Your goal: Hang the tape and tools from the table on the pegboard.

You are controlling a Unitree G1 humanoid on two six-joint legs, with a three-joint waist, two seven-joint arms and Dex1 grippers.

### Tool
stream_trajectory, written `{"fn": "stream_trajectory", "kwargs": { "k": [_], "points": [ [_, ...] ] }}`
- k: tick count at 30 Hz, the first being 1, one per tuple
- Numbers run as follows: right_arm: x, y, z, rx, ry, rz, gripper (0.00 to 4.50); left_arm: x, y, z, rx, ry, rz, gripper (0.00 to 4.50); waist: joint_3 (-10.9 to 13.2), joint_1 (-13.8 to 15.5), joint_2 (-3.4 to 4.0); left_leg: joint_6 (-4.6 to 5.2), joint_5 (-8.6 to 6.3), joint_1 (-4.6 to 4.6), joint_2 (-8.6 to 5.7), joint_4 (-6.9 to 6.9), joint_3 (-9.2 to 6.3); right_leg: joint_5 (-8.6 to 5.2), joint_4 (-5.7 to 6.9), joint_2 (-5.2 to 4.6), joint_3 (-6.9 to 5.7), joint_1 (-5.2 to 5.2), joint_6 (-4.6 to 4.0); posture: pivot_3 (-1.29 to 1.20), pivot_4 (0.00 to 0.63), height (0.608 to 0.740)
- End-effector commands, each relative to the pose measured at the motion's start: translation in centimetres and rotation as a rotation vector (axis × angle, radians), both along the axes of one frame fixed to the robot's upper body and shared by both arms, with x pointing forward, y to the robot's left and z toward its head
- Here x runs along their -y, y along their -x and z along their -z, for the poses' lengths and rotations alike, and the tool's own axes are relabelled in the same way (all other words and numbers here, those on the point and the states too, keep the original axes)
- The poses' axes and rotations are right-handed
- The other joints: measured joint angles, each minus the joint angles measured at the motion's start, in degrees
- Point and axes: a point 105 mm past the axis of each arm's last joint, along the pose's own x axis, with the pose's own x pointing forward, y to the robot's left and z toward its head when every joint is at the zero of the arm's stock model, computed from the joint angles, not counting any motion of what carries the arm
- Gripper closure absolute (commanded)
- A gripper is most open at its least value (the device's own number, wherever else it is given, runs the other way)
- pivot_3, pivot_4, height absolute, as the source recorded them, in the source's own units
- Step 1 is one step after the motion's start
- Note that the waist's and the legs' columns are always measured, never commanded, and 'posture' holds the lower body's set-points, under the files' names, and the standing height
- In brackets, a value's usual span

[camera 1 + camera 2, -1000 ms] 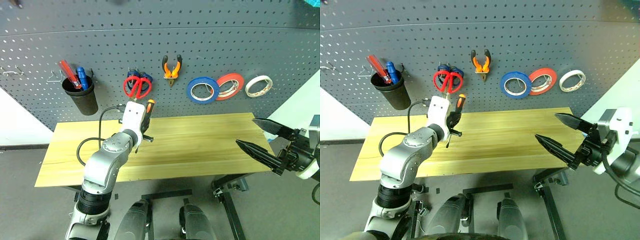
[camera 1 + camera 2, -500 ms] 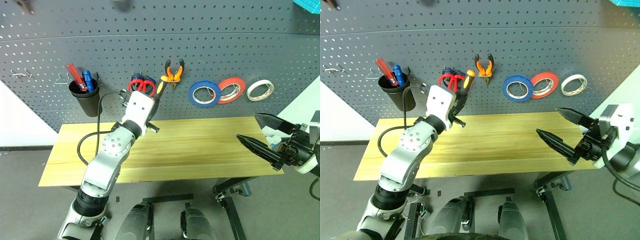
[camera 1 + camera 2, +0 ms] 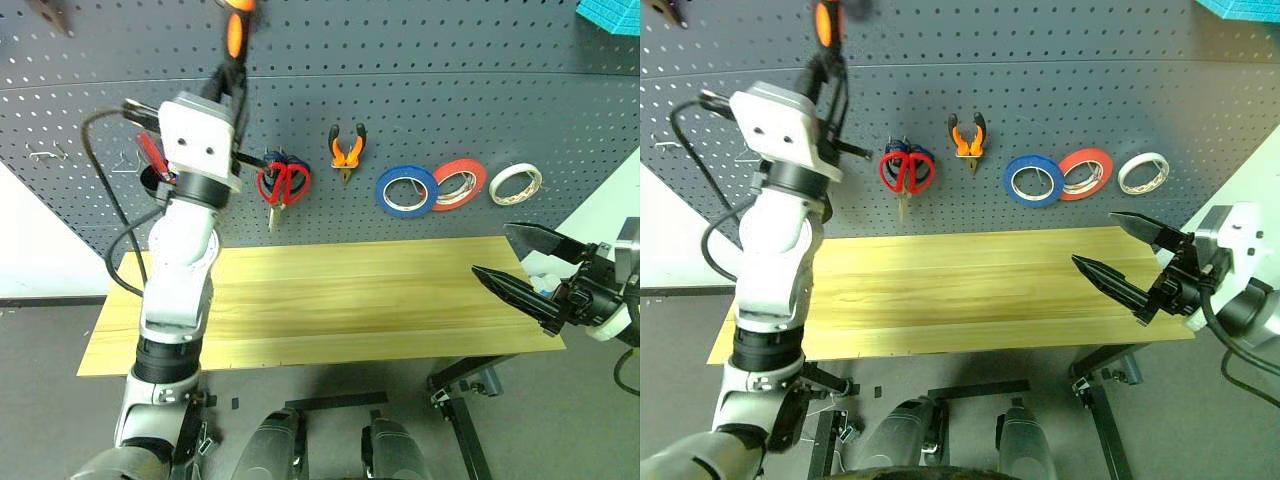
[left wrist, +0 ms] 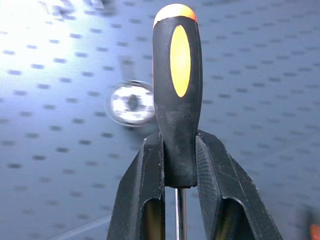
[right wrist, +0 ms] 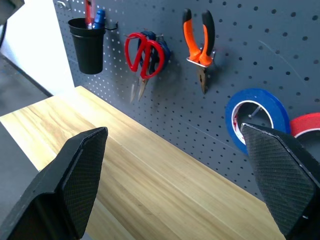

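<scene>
— Starting with the head views: what is the left gripper (image 3: 232,62) doing?
— It is raised at the upper left of the frame, against the pegboard (image 3: 450,90), clamped on the screwdriver (image 3: 236,30), whose orange-and-black handle sticks up past the top edge.

— And the other arm?
— The right gripper (image 3: 520,262) sits at the right edge, over the right end of the worktop (image 3: 340,300), its two black fingers spread wide with nothing between them.

— Where are the other things?
— All on the pegboard. From the left: a black cup (image 3: 150,180) partly behind the left arm, the red-handled scissors (image 3: 283,184) hanging in front of a blue-handled pair, the pliers (image 3: 345,150) on a hook, then a blue tape roll (image 3: 406,190), a red tape roll (image 3: 459,179) and the cream tape (image 3: 516,184) furthest right.

— Left wrist view?
— The black fingers (image 4: 145,190) press both sides of the screwdriver's handle at its lower end; the thin metal shaft runs down between them. Behind is the pegboard, blurred, with a round shiny thing I cannot identify.

— Right wrist view?
— Both wide fingers (image 5: 75,175) stand far apart. Between them lie the worktop and, on the board, the cup holding a red and a blue handle, the scissors, the pliers, the blue roll and an edge of the red roll.
</scene>
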Motion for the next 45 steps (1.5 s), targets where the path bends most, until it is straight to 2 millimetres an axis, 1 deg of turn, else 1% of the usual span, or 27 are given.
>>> {"fn": "stream_trajectory", "kwargs": {
  "k": [1,3,6,10,13,19,23,30,34,38,44,45],
  "points": [
    [-0.2,0.2,-1.0,0.028,0.02,-0.02,0.0,-2.1,-0.6,-1.0,0.041,0.043,-0.052,4.01,0.0,0.0,-0.01,0.0,0.0,0.02,0.0,0.0,0.0,0.0,0.0,0.01,0.0,0.03,0.0,-0.04,0.114,0.74],
    [-0.3,0.3,-1.0,0.02,0.022,-0.029,0.0,-2.9,-1.2,-0.8,0.033,0.062,-0.073,4.01,0.0,0.0,-0.04,0.01,-0.01,0.04,0.0,0.0,0.0,0.0,0.0,0.0,0.0,0.04,0.0,-0.04,0.127,0.74],
    [-0.2,0.5,-1.0,0.004,0.022,-0.038,0.0,-3.1,-1.4,-1.0,0.044,0.075,-0.08,4.01,0.1,0.0,-0.16,0.03,-0.01,0.05,0.01,0.0,-0.01,0.0,0.0,-0.01,0.0,0.05,0.0,-0.03,0.148,0.74],
    [-0.4,0.7,-0.6,-0.036,0.022,-0.052,0.0,-3.0,-1.0,-1.1,0.054,0.084,-0.079,4.01,0.2,0.0,-0.35,0.07,-0.04,0.04,0.01,-0.01,-0.01,-0.01,-0.03,-0.17,0.01,0.05,-0.01,-0.03,0.18,0.74],
    [-0.3,0.8,-0.2,-0.063,0.024,-0.055,0.0,-3.1,-0.7,-1.0,0.059,0.038,-0.112,4.01,0.4,-0.1,-0.48,0.1,-0.06,0.04,0.01,-0.02,-0.02,-0.01,-0.05,-0.21,0.06,0.05,-0.02,-0.03,0.194,0.74],
    [-0.2,0.8,-0.5,-0.085,0.03,-0.075,0.0,-4.5,0.0,-1.0,0.064,0.019,-0.169,4.01,0.9,-0.1,-0.49,0.14,-0.09,0.04,0.02,-0.06,-0.02,-0.03,-0.12,-0.27,0.09,0.05,-0.06,-0.03,0.224,0.74],
    [-0.5,0.8,-0.5,-0.104,0.033,-0.096,0.0,-5.7,-0.1,-0.4,0.049,0.016,-0.211,4.01,1.9,-0.1,-0.51,0.17,-0.11,0.01,0.04,-0.09,-0.02,-0.1,-0.21,-0.28,0.1,0.05,-0.19,-0.04,0.244,0.74],
    [-0.6,1.2,-0.6,-0.145,0.035,-0.114,0.0,-6.5,-0.4,0.3,0.039,0.017,-0.236,4.01,3.6,-0.1,-0.66,0.37,-0.22,-0.31,0.04,-0.09,-0.02,-0.02,-0.45,-0.32,0.09,-0.17,-0.05,-0.07,0.287,0.74],
    [-0.6,1.6,-0.6,-0.161,0.037,-0.111,0.0,-6.7,-0.8,0.6,0.028,0.036,-0.237,4.01,4.3,-0.2,-0.77,0.41,-0.26,-0.47,0.04,-0.12,0.01,-0.02,-0.52,-0.35,0.09,-0.31,-0.04,-0.08,0.296,0.74],
    [-0.2,2.0,-0.8,-0.175,0.045,-0.1,0.0,-6.8,-0.6,1.1,0.013,0.048,-0.245,4.01,4.9,-0.3,-0.77,0.41,-0.26,-0.63,0.04,-0.14,0.02,-0.02,-0.52,-0.37,0.1,-0.48,-0.04,-0.09,0.3,0.74],
    [-0.2,1.7,-0.4,-0.186,0.047,-0.094,0.0,-7.5,-0.1,1.3,0.016,0.077,-0.305,4.01,5.1,-0.4,-0.8,0.41,-0.26,-0.98,0.04,-0.13,0.02,-0.01,-0.49,-0.36,0.09,-0.85,-0.02,-0.09,0.296,0.74],
    [-0.2,1.6,-0.4,-0.186,0.047,-0.094,0.0,-7.8,0.1,1.1,0.023,0.088,-0.318,3.66,5.1,-0.4,-0.8,0.41,-0.26,-1.03,0.04,-0.12,0.02,-0.01,-0.49,-0.35,0.09,-0.88,-0.02,-0.08,0.29,0.74]
  ]
}}
